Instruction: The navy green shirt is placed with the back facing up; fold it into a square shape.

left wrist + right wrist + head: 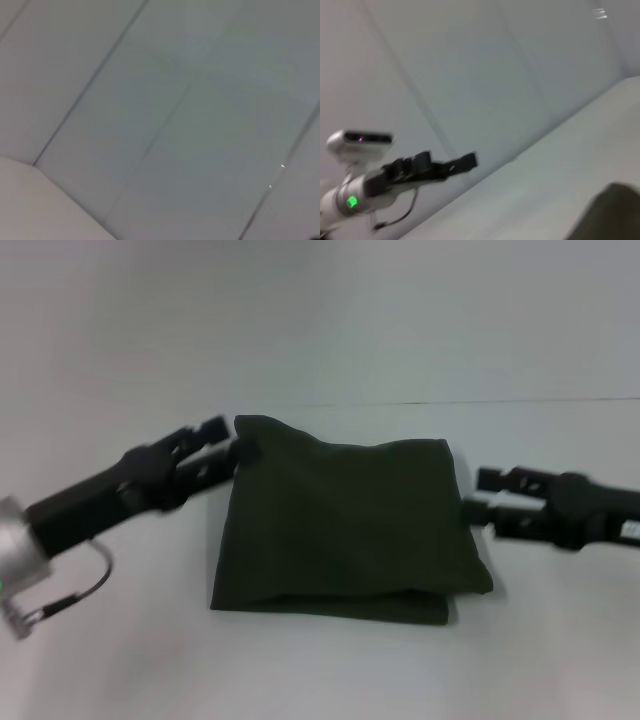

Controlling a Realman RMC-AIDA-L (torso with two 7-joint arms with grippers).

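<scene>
1. the navy green shirt [345, 530] lies at the middle of the white table [320, 670], already folded into a thick, near-square stack, plain side up; a doubled edge shows along its 6 o'clock side, so the folding looks close to done.
2. the left gripper [235, 443] is over the shirt's 10 o'clock corner, fingers spread one above the other, the lower one in the air, well above the corner. it looks to have set the fold down.
3. the right gripper [475, 495] is over the shirt's 3 o'clock edge, fingers spread with nothing pinched, the lower tip well above the cloth, moving free of it.
4. the right wrist view shows only a dark corner of cloth [607, 212] and the left gripper farther off, fingers apart.
</scene>
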